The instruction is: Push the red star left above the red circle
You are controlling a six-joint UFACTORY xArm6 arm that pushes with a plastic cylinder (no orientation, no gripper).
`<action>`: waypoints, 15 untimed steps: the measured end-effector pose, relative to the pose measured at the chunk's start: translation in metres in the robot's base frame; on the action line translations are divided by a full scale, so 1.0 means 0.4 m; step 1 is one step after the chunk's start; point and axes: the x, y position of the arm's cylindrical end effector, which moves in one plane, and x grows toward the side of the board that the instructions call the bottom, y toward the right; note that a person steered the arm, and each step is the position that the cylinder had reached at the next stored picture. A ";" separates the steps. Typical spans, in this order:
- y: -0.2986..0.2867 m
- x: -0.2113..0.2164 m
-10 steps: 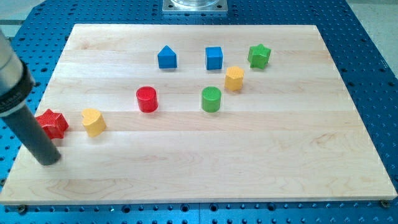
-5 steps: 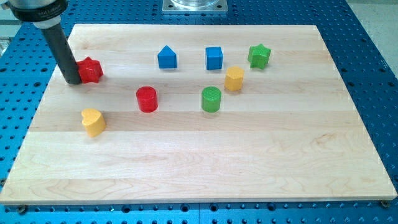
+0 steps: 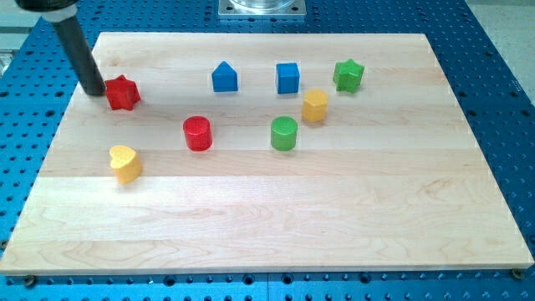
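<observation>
The red star (image 3: 123,92) lies near the board's left edge, toward the view's top. The red circle (image 3: 197,133) stands below and to the right of it, about ninety pixels away. My tip (image 3: 94,90) rests on the board just left of the red star, close to it or barely touching; the dark rod rises up and left out of the view's top.
A yellow heart (image 3: 125,163) lies below the red star. A blue house-shaped block (image 3: 224,77), a blue cube (image 3: 287,78), a green star (image 3: 348,74), a yellow hexagon (image 3: 314,105) and a green circle (image 3: 283,133) sit to the right. The wooden board (image 3: 334,217) is ringed by blue pegboard.
The red star went from the board's lower left edge up to the top left. My tip went with it, and in the last half second drew slightly up and left of it.
</observation>
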 end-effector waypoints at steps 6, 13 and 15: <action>0.133 0.081; 0.253 0.112; 0.194 0.063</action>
